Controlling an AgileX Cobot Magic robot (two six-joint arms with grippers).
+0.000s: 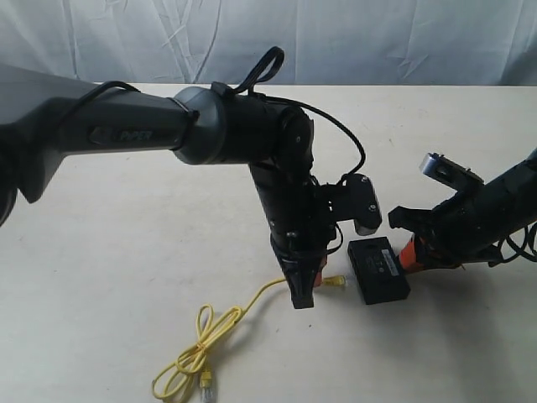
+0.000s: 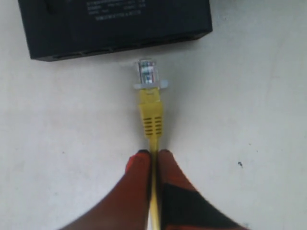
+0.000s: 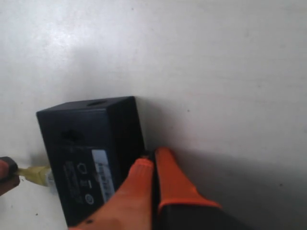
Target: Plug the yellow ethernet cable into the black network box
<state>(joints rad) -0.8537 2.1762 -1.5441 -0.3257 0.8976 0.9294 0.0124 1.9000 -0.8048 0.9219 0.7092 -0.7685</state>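
- The left gripper [image 1: 302,290] stands just below the centre of the exterior view, pointing down at the table [image 1: 126,252].
- Its jaws are nearly closed and pinch the cable [image 1: 210,332] a short way behind the plug [image 1: 336,281].
- In the left wrist view the two fingers [image 2: 139,172] of the left gripper [image 2: 153,154] meet on the thin yellow cord of the cable [image 2: 151,115], with the ribbed yellow boot and the clear plug [image 2: 147,72] sticking out past them.
- The plug points at the port side of the box [image 2: 115,24] and sits just short of it, with a strip of bare table between them; it is not in a port.
- In the exterior view the box [image 1: 379,269] lies flat right of centre in the lower half of the frame, just right of the plug.
- From the left gripper the cable runs down and left across the table to loose loops in the lower left of the exterior view, where the second plug [image 1: 205,388] lies at the bottom edge.
- The right gripper [image 1: 411,252] comes in low from the right edge of the exterior view and meets the right side of the box.
- In the right wrist view the orange fingers [image 3: 172,172] of the right gripper [image 3: 152,155] are pressed together with nothing between them, and their tips rest against the side of the box [image 3: 91,139].
- That view also shows the cable [image 3: 36,172] end at the far side of the box.
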